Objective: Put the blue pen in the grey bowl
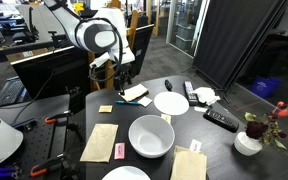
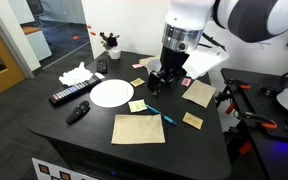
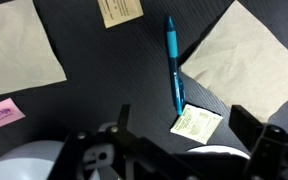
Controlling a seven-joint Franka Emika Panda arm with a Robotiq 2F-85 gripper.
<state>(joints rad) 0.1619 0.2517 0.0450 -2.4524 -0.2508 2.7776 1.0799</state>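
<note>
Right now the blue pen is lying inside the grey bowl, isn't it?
No, not inside the bowl. The blue pen is lying on the black table, one end by a small yellow packet, as the wrist view shows. The grey bowl has no pen in it in an exterior view.

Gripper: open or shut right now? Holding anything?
Gripper: open, holding nothing; the blue pen lies loose beneath it.
</note>
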